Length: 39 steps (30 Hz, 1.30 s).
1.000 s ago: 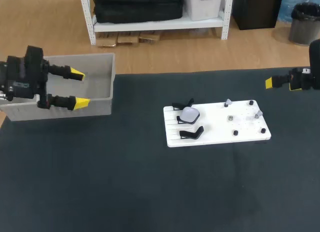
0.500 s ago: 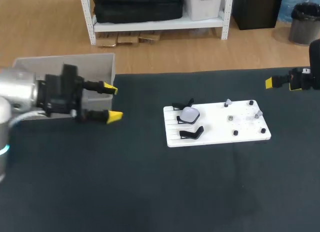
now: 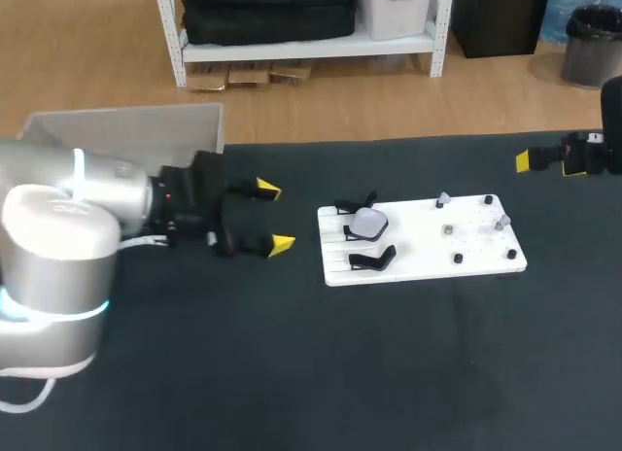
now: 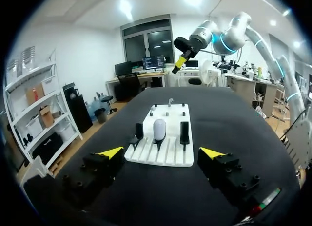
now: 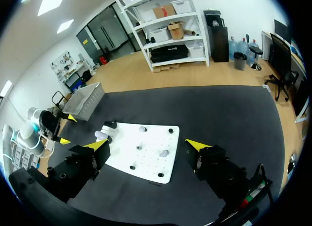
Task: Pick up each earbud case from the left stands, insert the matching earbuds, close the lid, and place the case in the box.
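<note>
Standing on the left part of the white board (image 3: 476, 252), just right of the frame's centre, the pale earbud case (image 3: 368, 222) had black stands (image 3: 372, 260) beside it. The left pincer (image 3: 272, 217), spread wide and empty, hovered just left of the board, the case ahead of it. The right pincer (image 5: 147, 144), also wide, hung at the head view's far right. A grey box (image 3: 126, 130) sat upper left.

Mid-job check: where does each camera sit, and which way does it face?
Head: above and behind, looking down on the table; left pincer left of the board, right pincer at the right edge.
Left wrist: behind the open left pincer, facing the board; right pincer beyond it.
Right wrist: behind the open right pincer, facing the board from the opposite end; left pincer far beyond.
Shared: board and case show in all three.
</note>
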Tool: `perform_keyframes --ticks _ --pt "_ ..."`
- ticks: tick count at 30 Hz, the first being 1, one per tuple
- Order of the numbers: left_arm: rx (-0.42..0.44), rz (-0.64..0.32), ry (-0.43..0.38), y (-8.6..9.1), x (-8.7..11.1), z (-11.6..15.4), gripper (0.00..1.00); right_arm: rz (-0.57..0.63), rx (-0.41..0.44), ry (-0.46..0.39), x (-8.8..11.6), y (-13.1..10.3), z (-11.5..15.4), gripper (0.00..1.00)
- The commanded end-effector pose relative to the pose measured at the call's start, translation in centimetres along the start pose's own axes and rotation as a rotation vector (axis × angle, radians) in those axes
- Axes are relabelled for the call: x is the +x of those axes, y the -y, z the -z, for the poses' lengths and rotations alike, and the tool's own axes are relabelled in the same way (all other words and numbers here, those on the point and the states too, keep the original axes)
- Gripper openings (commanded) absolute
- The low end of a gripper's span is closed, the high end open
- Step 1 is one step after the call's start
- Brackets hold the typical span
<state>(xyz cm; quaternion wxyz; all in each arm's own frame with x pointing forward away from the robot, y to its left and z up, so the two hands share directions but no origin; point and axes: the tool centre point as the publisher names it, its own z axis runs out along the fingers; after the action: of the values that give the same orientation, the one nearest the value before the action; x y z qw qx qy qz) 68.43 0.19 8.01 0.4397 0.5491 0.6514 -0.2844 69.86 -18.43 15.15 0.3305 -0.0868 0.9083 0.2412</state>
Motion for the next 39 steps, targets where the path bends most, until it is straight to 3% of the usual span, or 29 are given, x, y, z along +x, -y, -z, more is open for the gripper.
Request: perform_keyframes --ticks 1,14,25,39 --pt "0.006 0.0 -0.004 -0.6 0.1 -2.8 1.0 0.001 -0.002 0.0 0.0 0.1 0.0 1.0" --pt "0.006 0.0 -0.004 -0.6 0.1 -2.8 1.0 0.001 -0.002 0.0 0.0 0.1 0.0 1.0" --pt "0.111 0.037 -0.085 -0.5 -0.4 -5.7 1.0 0.001 -0.002 0.0 0.0 0.1 0.0 1.0" --pt "0.174 0.014 -0.097 0.1 -0.4 -8.7 1.0 0.001 -0.002 0.0 0.0 0.1 0.0 1.0"
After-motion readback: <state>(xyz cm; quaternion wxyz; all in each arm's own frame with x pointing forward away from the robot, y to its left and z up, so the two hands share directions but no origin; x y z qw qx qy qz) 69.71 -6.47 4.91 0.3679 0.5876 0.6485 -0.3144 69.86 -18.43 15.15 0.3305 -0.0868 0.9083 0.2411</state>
